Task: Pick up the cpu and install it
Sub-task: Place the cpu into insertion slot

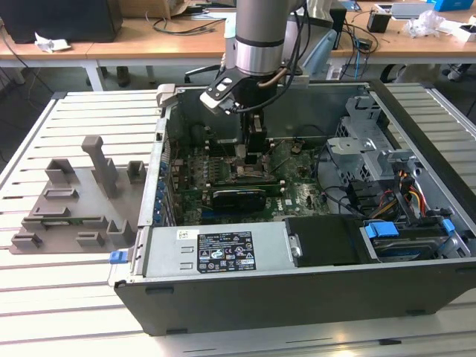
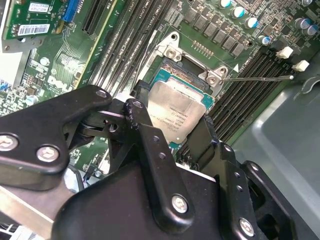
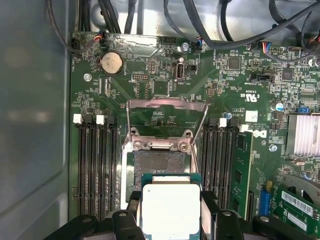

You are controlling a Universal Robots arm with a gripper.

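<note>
The gripper (image 2: pixel 171 119) is clenched on the cpu (image 3: pixel 171 210), its two fingers (image 2: pixel 150 145) pressing opposite edges so the silvery top faces up between them. The chip sits directly over the motherboard socket (image 3: pixel 159 162) but covers only part of it. Bare socket bed shows beyond it towards the raised load plate (image 3: pixel 167 107), and whether the chip touches the socket I cannot tell. All this is inside the open computer case (image 1: pixel 297 297), well to the exterior view's right of the grey fixture tray (image 1: pixel 67 201).
</note>
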